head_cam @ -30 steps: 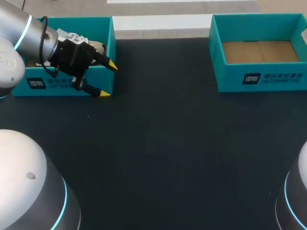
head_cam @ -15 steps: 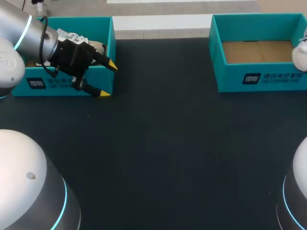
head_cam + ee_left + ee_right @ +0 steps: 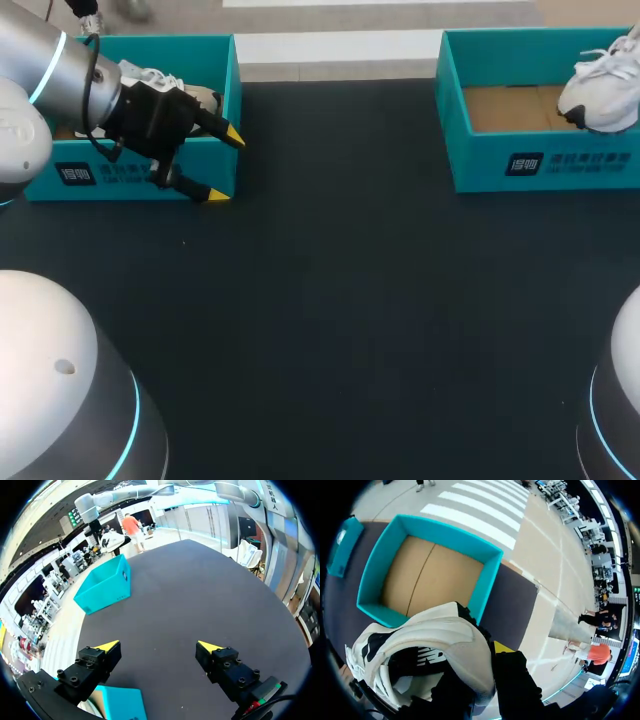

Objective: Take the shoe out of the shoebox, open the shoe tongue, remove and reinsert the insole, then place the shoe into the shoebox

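Two teal shoeboxes stand on the dark table (image 3: 330,320) in the head view. The left gripper (image 3: 225,165) hangs at the near right corner of the left shoebox (image 3: 120,175), its yellow-tipped fingers spread apart with nothing between them. One tip is over the box's end wall and the other is in front of its front wall. Just behind this gripper, inside that box, lies a second sneaker (image 3: 150,76), white and partly hidden by the arm. Well away across the table, the right shoebox (image 3: 545,165) shows a bare cardboard floor, and a white sneaker (image 3: 600,90) hangs over its right end. The right gripper cannot be seen in this view. In the left wrist view the left gripper (image 3: 158,645) is open over bare table (image 3: 200,595), with a corner of the left shoebox (image 3: 117,702) under one finger. The right shoebox (image 3: 102,587) is far ahead. Beyond it, the right arm (image 3: 90,510) comes down to a small white shape, the sneaker (image 3: 112,540). In the right wrist view the sneaker (image 3: 435,640), white with black panels, fills the space at the right gripper (image 3: 477,662), which is clamped on it. One yellow tip lies against the shoe's side and the other finger is hidden by the upper. Ahead of and below this gripper is the right shoebox (image 3: 490,580), open with its cardboard floor in view. The left shoebox (image 3: 340,545) shows far beyond it.
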Controlling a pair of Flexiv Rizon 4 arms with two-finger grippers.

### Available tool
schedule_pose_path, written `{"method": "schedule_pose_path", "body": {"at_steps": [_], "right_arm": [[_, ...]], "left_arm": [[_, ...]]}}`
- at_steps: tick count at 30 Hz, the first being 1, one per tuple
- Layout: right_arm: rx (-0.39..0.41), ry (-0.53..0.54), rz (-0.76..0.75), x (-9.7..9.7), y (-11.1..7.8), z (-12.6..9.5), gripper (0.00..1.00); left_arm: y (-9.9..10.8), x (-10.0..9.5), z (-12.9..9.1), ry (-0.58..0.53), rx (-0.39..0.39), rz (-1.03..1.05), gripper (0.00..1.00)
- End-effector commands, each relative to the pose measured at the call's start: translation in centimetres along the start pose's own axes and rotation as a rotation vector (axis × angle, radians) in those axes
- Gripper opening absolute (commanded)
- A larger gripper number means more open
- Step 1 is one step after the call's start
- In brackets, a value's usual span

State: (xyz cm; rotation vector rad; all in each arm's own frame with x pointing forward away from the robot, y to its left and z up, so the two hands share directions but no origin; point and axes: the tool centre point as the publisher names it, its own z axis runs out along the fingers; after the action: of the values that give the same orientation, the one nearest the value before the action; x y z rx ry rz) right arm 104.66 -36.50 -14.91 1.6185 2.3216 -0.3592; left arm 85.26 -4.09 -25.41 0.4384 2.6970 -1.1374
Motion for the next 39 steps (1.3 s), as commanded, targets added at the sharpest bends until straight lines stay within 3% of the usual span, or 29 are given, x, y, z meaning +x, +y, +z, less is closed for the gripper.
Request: {"method": "schedule_pose_path", "body": {"at_steps": [1, 5, 11, 13, 18, 26, 39], "right_arm": [[0.006, 0.004, -0.001, -0.2, 0.3, -0.2, 0.0], [0.006, 0.004, -0.001, -0.2, 0.3, -0.2, 0.0], [0.099, 0.077, 0.361, -0.1, 0.0, 0.7, 0.0], [0.092, 0.112, 0.525, 0.1, -0.1, 0.8, 0.0], [0.104, 0.112, 0.765, 0.5, -0.2, 1.4, 0.0], [0.153, 0.049, 0.94, 1.2, -0.5, 2.1, 0.0], [0.154, 0.055, 0.949, 1.4, -0.6, 2.3, 0.0]], "left_arm": [[0.0, 0.0, 0.0, 0.001, -0.002, 0.0, 1.0], [0.0, 0.0, 0.0, 0.001, -0.002, 0.0, 1.0], [0.0, 0.0, 0.0, 0.001, -0.002, 0.0, 1.0], [0.0, 0.0, 0.0, 0.001, -0.002, 0.0, 1.0], [0.0, 0.0, 0.0, 0.001, -0.002, 0.0, 1.0], [0.0, 0.0, 0.0, 0.001, -0.002, 0.0, 1.0], [0.0, 0.0, 0.0, 0.001, -0.002, 0.0, 1.0]]}}
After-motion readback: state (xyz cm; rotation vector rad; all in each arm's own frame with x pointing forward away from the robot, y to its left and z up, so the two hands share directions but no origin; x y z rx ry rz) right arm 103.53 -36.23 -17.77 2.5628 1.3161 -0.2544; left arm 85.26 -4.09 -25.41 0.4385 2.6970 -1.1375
